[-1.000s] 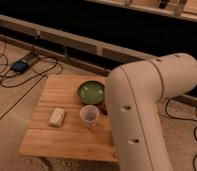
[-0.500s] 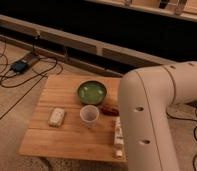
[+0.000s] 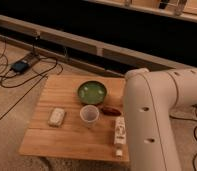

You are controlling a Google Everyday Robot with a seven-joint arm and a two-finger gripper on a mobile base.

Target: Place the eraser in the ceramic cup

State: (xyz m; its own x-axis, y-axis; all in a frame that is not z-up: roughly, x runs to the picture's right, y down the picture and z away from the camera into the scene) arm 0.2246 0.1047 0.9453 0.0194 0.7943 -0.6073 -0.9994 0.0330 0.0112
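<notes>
The eraser (image 3: 56,117), a pale rectangular block, lies flat on the left part of the wooden table (image 3: 47,142). The ceramic cup (image 3: 89,115), a small pale round tumbler, stands upright at the table's middle, to the right of the eraser and apart from it. The cup looks empty. My gripper does not show in this view. Only the thick white arm (image 3: 152,115) shows, rising at the table's right edge.
A wide green bowl (image 3: 92,91) stands just behind the cup. A small reddish-brown object (image 3: 111,111) lies right of the cup. A white tube-like bottle (image 3: 120,133) lies near the front right. Cables and a dark box (image 3: 19,65) lie on the floor at the left.
The arm has swung to the right, uncovering the table's right side with the reddish-brown object and the white bottle. The eraser, cup and bowl have not moved.
</notes>
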